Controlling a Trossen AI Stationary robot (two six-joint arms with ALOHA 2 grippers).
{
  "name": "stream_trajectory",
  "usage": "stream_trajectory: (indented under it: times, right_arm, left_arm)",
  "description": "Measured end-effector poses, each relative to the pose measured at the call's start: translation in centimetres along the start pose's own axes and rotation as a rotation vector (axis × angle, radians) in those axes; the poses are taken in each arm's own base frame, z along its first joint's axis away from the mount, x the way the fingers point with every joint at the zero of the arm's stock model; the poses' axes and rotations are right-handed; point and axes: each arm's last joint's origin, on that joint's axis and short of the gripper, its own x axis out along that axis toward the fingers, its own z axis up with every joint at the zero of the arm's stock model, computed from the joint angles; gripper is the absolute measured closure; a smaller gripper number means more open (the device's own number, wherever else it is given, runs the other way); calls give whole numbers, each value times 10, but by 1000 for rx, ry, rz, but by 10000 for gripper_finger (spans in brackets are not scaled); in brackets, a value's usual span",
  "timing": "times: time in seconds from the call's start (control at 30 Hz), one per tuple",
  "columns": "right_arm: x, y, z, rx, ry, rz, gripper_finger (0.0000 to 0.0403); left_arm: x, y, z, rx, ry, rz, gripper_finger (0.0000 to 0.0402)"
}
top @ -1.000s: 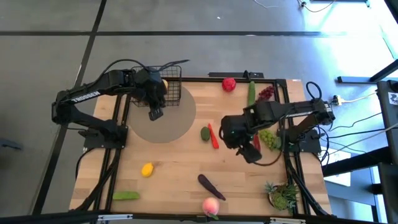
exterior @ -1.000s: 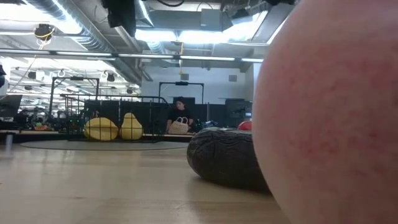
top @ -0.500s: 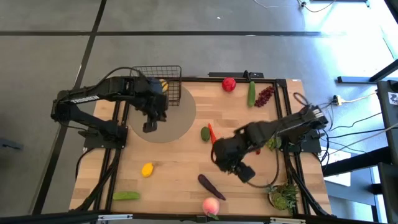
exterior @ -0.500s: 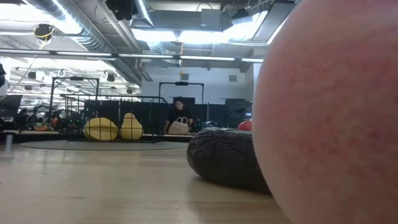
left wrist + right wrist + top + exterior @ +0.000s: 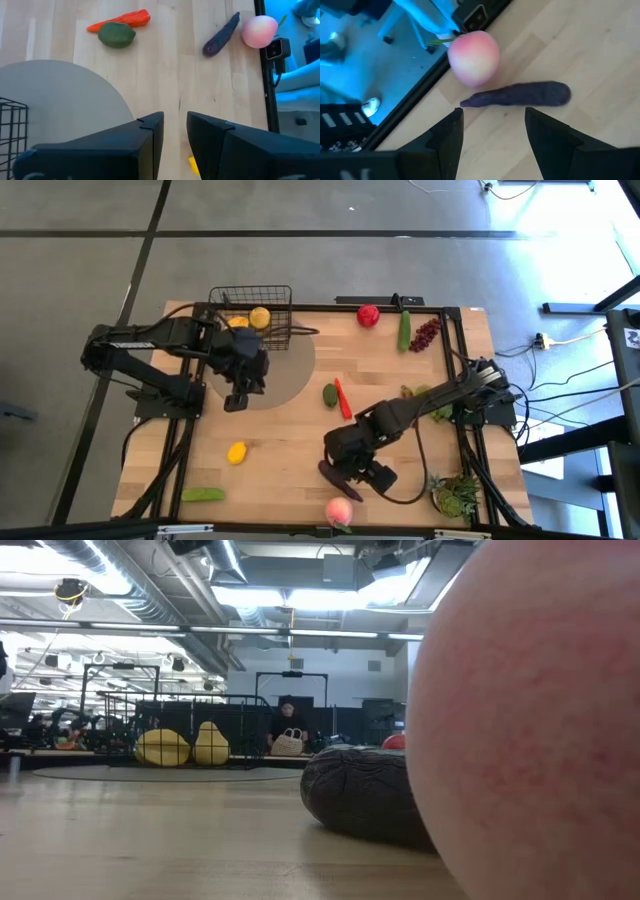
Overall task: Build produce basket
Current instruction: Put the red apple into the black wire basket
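The right claw (image 5: 352,470) is down over the dark eggplant (image 5: 333,477), and its two fingers are apart with nothing between them. The eggplant lies flat on the wooden table (image 5: 280,450), and the pink peach (image 5: 339,511) sits just beside it, closer to the table's edge. The black wire basket (image 5: 252,320) is well apart from the eggplant, at the far corner, with yellow fruit (image 5: 259,317) already inside it. The left claw (image 5: 236,399) hangs near the basket, over the gray round mat (image 5: 285,370); its fingers are a little apart and hold nothing. A green fruit (image 5: 329,393) and an orange-red carrot (image 5: 343,398) lie between the basket and the eggplant, and a lemon (image 5: 236,452) is on the wood too. What could go wrong, I think: the eggplant is long, thin and smooth, so it might roll or slip if the fingers close off the middle. The claw could also bump the peach, and the peach might roll off the table.
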Motion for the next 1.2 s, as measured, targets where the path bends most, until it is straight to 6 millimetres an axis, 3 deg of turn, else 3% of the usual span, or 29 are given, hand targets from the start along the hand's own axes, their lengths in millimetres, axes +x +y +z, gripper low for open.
stream_trajectory:
  times: [0.2,0.47,0.87,1.2]
  right_arm:
    - [0,-1,0,38,1,-3,199]
    - [-20,-18,-16,325,81,-90,199]
    - [-62,-78,-57,949,145,-295,199]
    - [-98,-127,-102,1195,147,-343,199]
  left_arm:
    - [1,-10,-2,-47,1,9,327]
    - [2,-17,-3,-104,-19,97,327]
    - [1,-13,-3,-175,-54,223,327]
    - [0,-9,-5,-180,-62,332,327]
